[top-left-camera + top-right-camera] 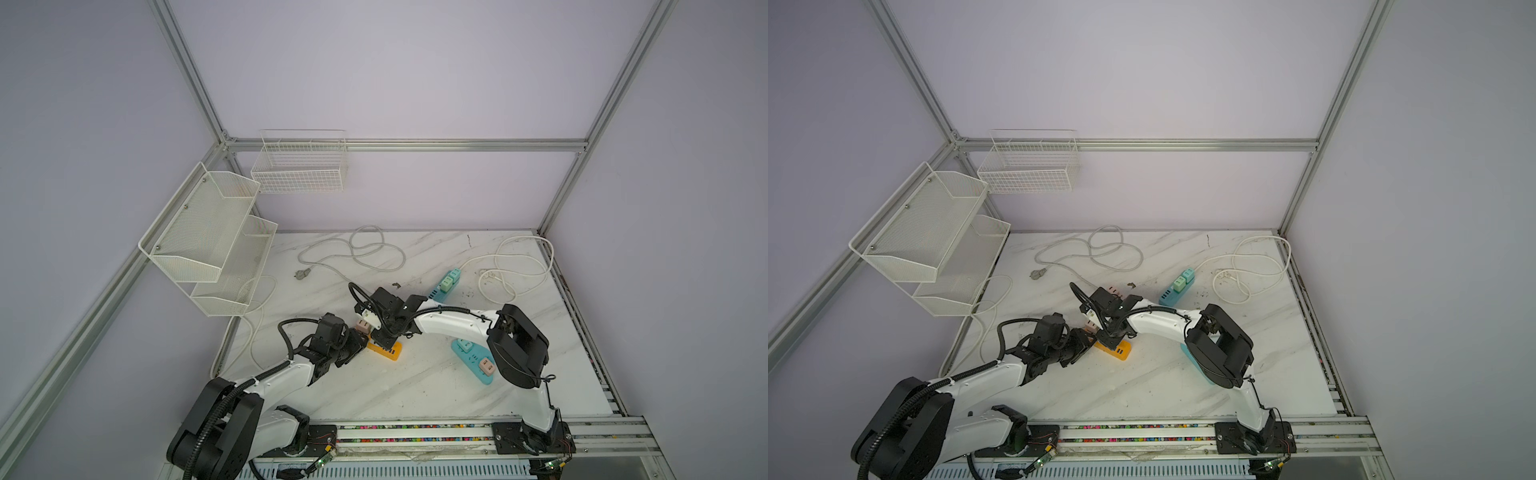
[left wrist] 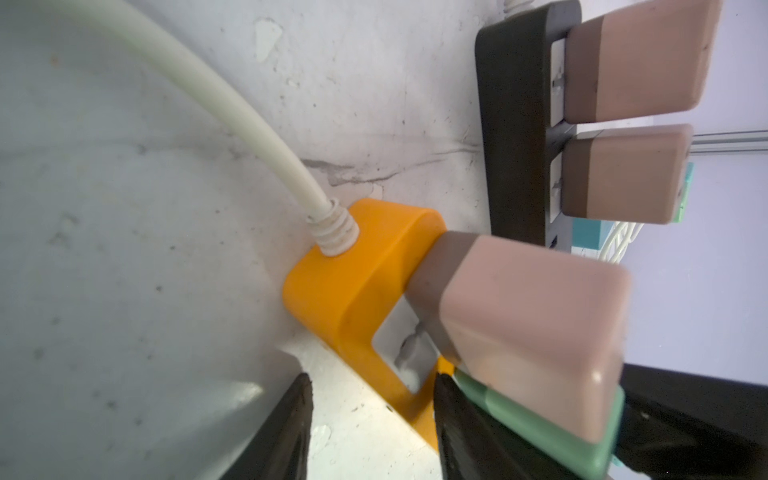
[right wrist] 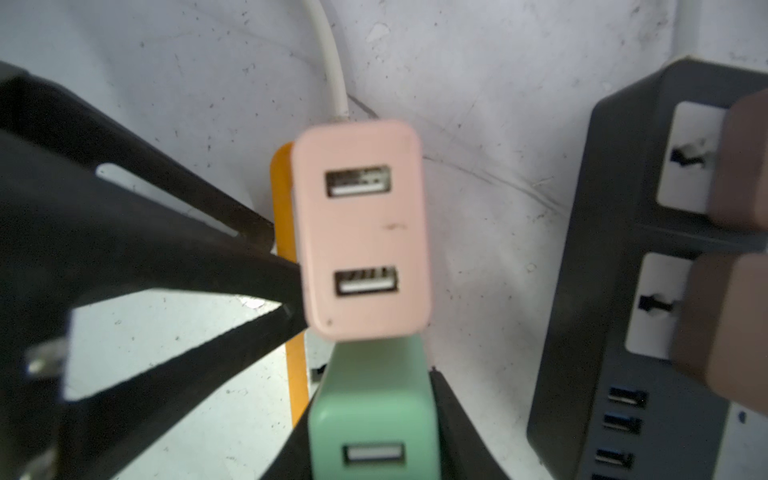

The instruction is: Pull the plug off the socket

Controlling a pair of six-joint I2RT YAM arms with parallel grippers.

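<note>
My right gripper [image 3: 374, 395] is closed on the green plug [image 3: 374, 432], fingers flush on both its sides. The plug sits in the orange power strip [image 1: 388, 351], mid frame and a bit below centre in both top views. The pink plug [image 3: 361, 228] touches it from the next socket.

My left gripper [image 2: 372, 380] straddles the strip right beside the green plug, jaws partly closed. 1 finger [image 2: 457, 436] lies against it, but bare table [image 2: 124, 249] shows on the other side, so I can't tell if it really clamps.

Risks as I judge them:
- If my left hand isn't pinning the strip, it lifts along with the plug and the prongs never come free; the white cord [image 2: 232, 104] just trails after it
- A pull that isn't straight out of the socket face would bind or bend the prongs
- The plug's sides look smooth, so a hard yank could slide my fingers off the top
- The pink plug is in contact, so rubbing past it could tilt it or drag it half out
- My 2 grippers are crowded together, so a sideways lift could knock them into each other
- The black power strip [image 3: 602, 291] is just beside, and a swing that way would hit it or the 2 plugs in it
</note>
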